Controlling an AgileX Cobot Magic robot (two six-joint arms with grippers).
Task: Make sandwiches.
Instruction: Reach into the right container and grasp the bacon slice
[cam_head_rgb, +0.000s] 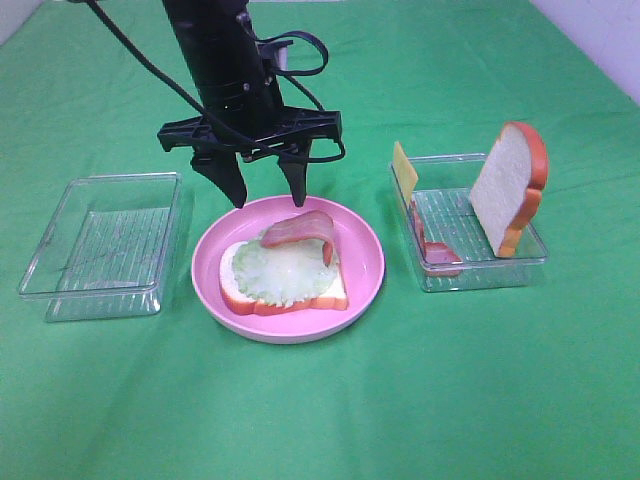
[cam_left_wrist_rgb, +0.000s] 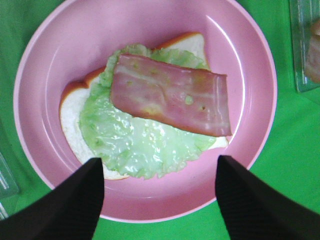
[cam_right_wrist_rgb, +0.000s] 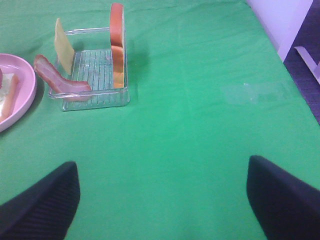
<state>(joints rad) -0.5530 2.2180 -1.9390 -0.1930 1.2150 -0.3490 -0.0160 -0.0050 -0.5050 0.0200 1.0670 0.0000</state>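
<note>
A partly built sandwich (cam_head_rgb: 285, 275) lies on the round pink plate (cam_head_rgb: 365, 290): a bread slice (cam_left_wrist_rgb: 75, 120), pale green lettuce (cam_left_wrist_rgb: 135, 140) and a pink meat strip (cam_left_wrist_rgb: 170, 95) on top. The strip arches up at one end (cam_head_rgb: 298, 230). My left gripper (cam_head_rgb: 268, 200) hangs well above the plate, open and empty (cam_left_wrist_rgb: 160, 195). A second bread slice (cam_head_rgb: 510, 190), a yellow cheese square (cam_head_rgb: 404, 168) and another meat strip (cam_head_rgb: 435, 250) stand in the right clear tray (cam_head_rgb: 480, 275). My right gripper (cam_right_wrist_rgb: 160, 200) is open over bare cloth, out of the exterior view.
An empty clear tray (cam_head_rgb: 100, 245) sits left of the plate. Green cloth covers the table. The table's edge and a pale wall (cam_right_wrist_rgb: 280, 25) show far to the right.
</note>
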